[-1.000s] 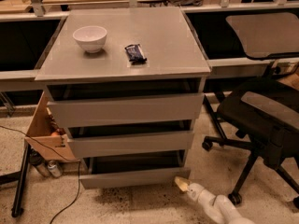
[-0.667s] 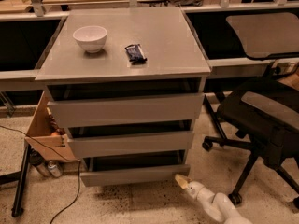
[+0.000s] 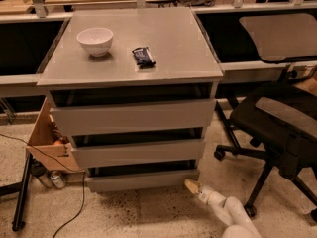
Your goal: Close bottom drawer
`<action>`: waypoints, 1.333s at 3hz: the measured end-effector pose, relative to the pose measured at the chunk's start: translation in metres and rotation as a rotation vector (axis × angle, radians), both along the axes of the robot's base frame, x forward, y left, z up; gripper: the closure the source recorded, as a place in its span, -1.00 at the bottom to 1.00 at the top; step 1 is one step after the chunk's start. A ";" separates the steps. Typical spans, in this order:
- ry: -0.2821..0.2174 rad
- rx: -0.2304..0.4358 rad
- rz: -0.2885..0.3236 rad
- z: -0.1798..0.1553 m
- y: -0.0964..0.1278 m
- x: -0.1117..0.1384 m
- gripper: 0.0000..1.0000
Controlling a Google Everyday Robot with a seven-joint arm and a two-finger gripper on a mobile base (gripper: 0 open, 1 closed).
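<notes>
The bottom drawer (image 3: 141, 180) is the lowest grey front of the grey cabinet (image 3: 133, 48). It sticks out slightly, with a dark gap above its front. The two taller drawers above it stand out a little too. My gripper (image 3: 190, 185) is low near the floor, on a white arm coming from the lower right. Its yellowish tip is at the drawer front's right end, touching or nearly touching it.
A white bowl (image 3: 95, 40) and a dark snack packet (image 3: 143, 56) lie on the cabinet top. A black office chair (image 3: 280, 128) stands to the right. A cardboard box (image 3: 47, 140), cans (image 3: 57, 179), a cable and a black stand leg (image 3: 22, 197) are to the left.
My gripper has crept slightly left and toward the bottom drawer's right end. The drawer has moved in a little.
</notes>
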State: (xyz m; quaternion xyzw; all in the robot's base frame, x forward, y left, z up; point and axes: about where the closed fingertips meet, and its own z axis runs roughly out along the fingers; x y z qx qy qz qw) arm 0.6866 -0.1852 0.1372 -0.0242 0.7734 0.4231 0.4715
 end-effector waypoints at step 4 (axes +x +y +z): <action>0.019 -0.005 0.076 0.006 0.000 0.010 1.00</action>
